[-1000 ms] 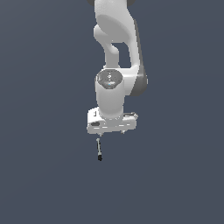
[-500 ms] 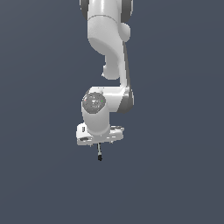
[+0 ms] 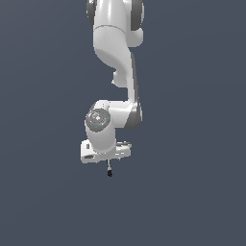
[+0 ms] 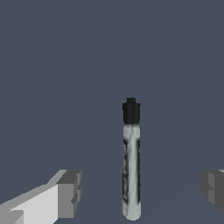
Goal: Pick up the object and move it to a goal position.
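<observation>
The object is a thin rod, light grey along its length with a black tip. It shows in the wrist view between my two fingers and touches neither. One grey fingertip and the other fingertip stand wide apart, so my gripper is open. In the exterior view the object pokes out just below the white hand, its black end farthest from the hand. There my gripper sits right over the rod's grey end, and the fingers are hard to make out.
The white arm reaches down from the top of the exterior view. Everything around it is a plain dark grey-blue surface.
The hand has swung toward the exterior view's left and come down closer to the rod. The rod has stayed about where it was.
</observation>
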`<state>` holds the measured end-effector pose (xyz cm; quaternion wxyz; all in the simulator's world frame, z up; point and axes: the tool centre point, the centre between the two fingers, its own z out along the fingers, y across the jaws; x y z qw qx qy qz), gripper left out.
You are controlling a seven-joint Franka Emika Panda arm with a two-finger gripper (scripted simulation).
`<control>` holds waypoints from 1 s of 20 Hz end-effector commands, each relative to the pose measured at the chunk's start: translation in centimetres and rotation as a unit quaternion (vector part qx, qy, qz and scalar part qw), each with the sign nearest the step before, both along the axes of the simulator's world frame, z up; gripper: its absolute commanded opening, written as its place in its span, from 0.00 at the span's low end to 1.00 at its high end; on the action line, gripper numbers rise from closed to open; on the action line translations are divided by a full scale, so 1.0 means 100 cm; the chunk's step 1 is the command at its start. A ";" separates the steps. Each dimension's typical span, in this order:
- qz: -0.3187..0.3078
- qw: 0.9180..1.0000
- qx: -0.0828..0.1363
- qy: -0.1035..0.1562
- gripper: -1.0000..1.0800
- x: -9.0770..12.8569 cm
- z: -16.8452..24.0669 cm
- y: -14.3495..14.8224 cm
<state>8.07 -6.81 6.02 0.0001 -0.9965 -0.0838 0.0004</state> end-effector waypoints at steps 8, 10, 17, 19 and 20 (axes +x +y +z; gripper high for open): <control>0.001 1.000 0.000 0.000 0.96 0.000 -0.030 0.000; 0.001 1.000 0.000 0.000 0.96 -0.001 -0.040 0.000; 0.001 1.000 0.000 0.000 0.96 0.001 -0.050 0.000; 0.001 1.000 0.000 0.000 0.00 0.001 -0.050 0.000; 0.001 1.000 0.000 0.000 0.00 0.001 -0.050 0.000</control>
